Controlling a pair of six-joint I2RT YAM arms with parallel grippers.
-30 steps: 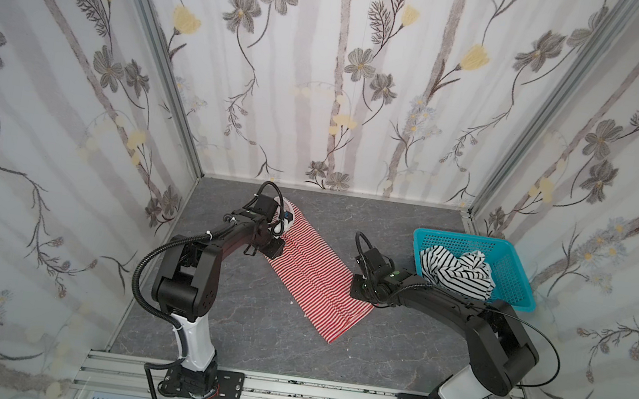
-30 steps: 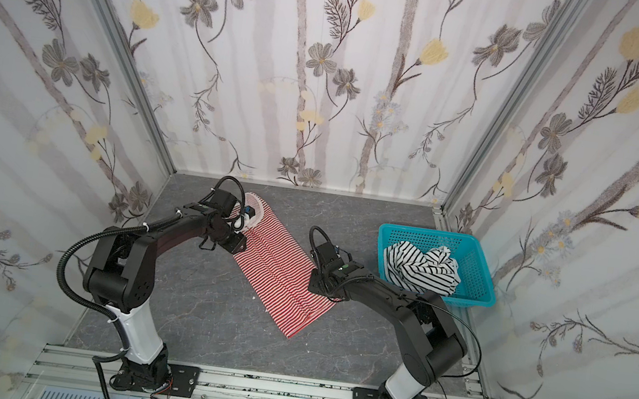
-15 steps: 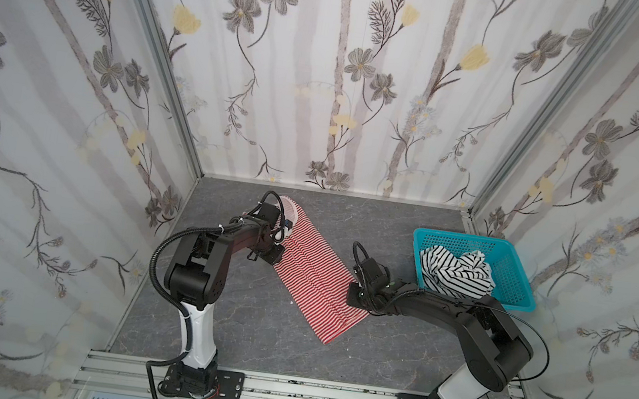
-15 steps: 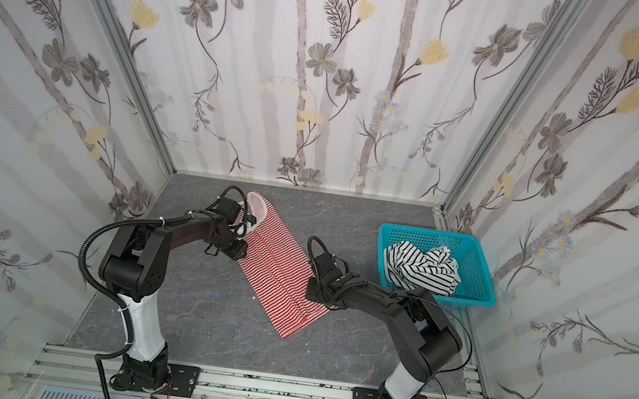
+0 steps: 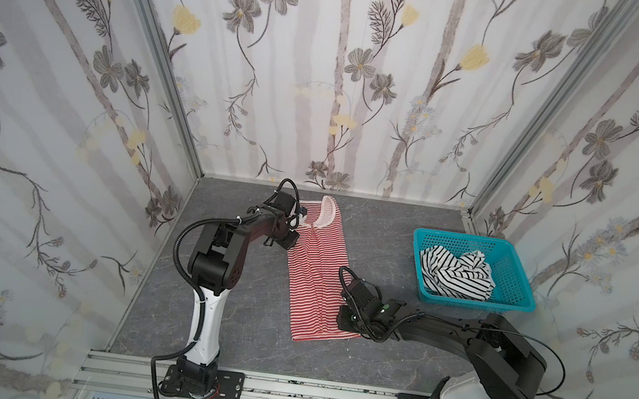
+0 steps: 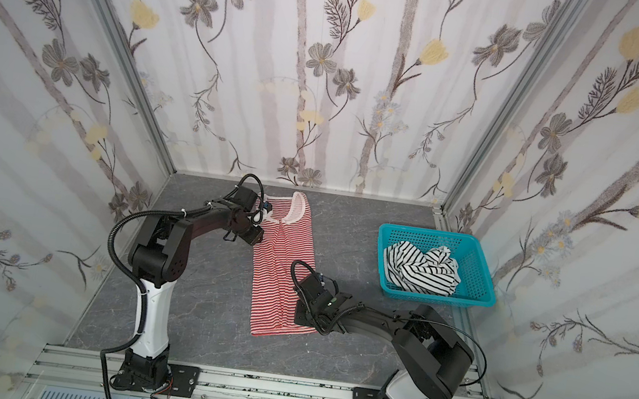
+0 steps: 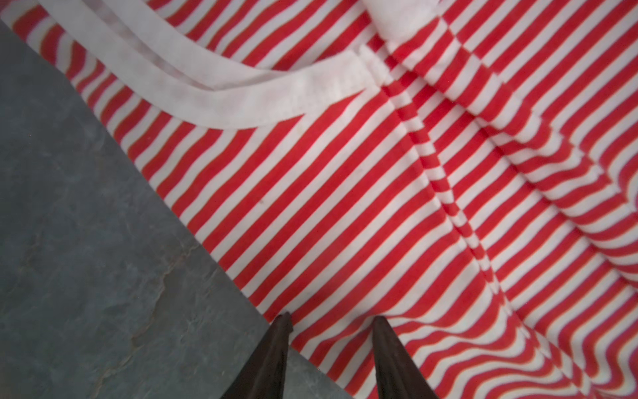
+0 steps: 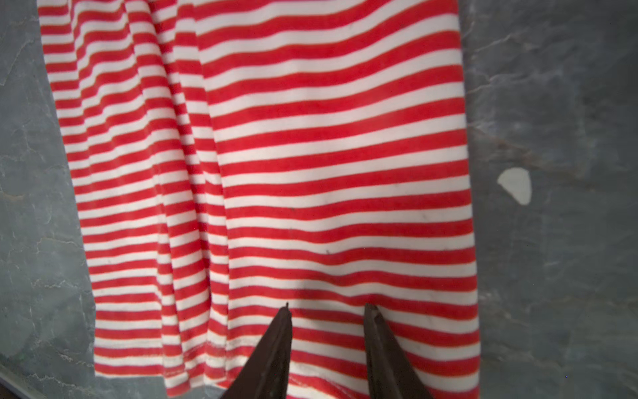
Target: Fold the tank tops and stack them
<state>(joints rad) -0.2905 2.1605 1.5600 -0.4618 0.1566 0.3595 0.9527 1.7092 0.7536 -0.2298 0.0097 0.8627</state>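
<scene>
**A:** Overhead?

**B:** Red-striped tank top (image 5: 314, 275) lies flat under the left pincer (image 5: 289, 242) and right pincer (image 5: 345, 322). Wrists hide the jaws. Basket (image 5: 459, 238), well apart on the right pincer's outer side, holds the black-striped tank top (image 5: 455, 271).

**A:** Wrist cameras?

**B:** Both pincers apart, clamping nothing. Left straddles the side edge, right is over the hem. Pale fleck (image 8: 514, 184) on the table beside it.

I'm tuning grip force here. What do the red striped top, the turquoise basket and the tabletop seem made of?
Red striped top: soft matte knit, probably cotton jersey; it ripples and creases, with plain white trim.
Turquoise basket: rigid moulded plastic, faintly glossy; its walls are open mesh.
Tabletop: hard flat grey surface with stone-like veins; stone or printed laminate, cannot tell.
</scene>
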